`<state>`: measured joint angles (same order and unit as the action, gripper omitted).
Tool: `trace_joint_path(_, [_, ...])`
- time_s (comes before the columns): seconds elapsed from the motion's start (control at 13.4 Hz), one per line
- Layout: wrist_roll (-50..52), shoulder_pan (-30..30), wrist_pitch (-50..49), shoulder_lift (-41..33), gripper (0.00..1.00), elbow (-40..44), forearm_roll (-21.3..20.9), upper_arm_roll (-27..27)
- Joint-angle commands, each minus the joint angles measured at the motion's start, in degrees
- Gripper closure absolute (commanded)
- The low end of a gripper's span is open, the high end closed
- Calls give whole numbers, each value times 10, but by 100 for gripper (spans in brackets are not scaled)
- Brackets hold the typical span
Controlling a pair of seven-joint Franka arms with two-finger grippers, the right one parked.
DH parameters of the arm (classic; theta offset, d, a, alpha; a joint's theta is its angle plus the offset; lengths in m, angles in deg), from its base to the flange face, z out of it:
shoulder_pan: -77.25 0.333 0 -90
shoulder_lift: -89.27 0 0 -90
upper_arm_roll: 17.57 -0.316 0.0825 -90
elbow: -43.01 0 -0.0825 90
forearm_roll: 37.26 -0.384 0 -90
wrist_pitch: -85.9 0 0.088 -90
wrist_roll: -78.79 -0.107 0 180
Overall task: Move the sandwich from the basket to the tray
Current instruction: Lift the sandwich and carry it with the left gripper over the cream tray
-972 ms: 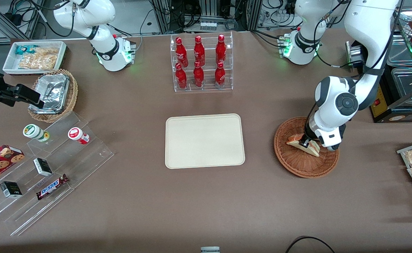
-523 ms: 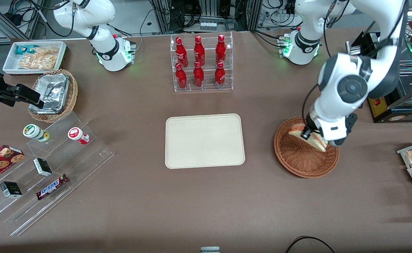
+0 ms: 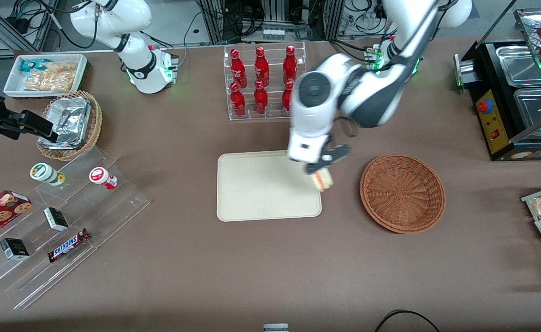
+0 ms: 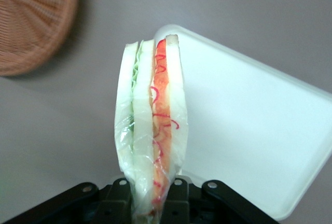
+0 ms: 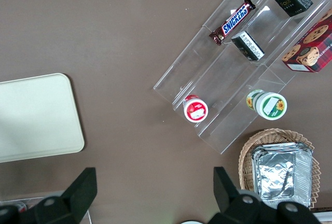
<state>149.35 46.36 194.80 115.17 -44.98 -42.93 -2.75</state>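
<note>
The sandwich (image 3: 323, 179) (image 4: 151, 125), a plastic-wrapped white-bread wedge with red and green filling, hangs in the air pinched between my gripper's (image 3: 318, 168) (image 4: 149, 199) fingers. It is held above the tray's (image 3: 252, 193) (image 4: 249, 115) edge nearest the basket. The cream tray lies flat at the table's middle with nothing on it. The reddish-brown wicker basket (image 3: 402, 192) (image 4: 31, 22) sits beside the tray toward the working arm's end and holds nothing.
An acrylic rack of red bottles (image 3: 263, 83) stands farther from the front camera than the tray, close to my arm's elbow. Clear stepped shelves with snacks (image 3: 62, 221) (image 5: 244, 42), a foil-tray basket (image 3: 69, 123) and a white snack bin (image 3: 46, 74) lie toward the parked arm's end.
The gripper lifted the sandwich out of the basket and carried it sideways to above the tray's edge. The basket now holds nothing.
</note>
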Motion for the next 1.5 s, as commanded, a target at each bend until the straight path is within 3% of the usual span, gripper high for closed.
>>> trace_joint_path(0.0, [-66, -42, 40, 86, 93, 81, -8, -4])
trace_joint_path(0.15, [-121, -63, 93, 112, 93, 81, -6, -4])
trace_joint_path(0.37, [-195, -73, 84, 134, 93, 79, -3, -4])
trace_joint_path(0.67, [-199, -77, 97, 199, 91, 108, -8, -5])
trace_joint_path(0.9, [-198, -78, 98, 217, 56, 119, -8, -6])
trace_joint_path(1.05, [-193, -78, 98, 217, 15, 119, -8, -6])
trace_joint_path(1.12, [-193, -78, 98, 214, 1, 119, -9, -7])
trace_joint_path(1.42, [-164, -75, 87, 156, 0, 107, -4, -7])
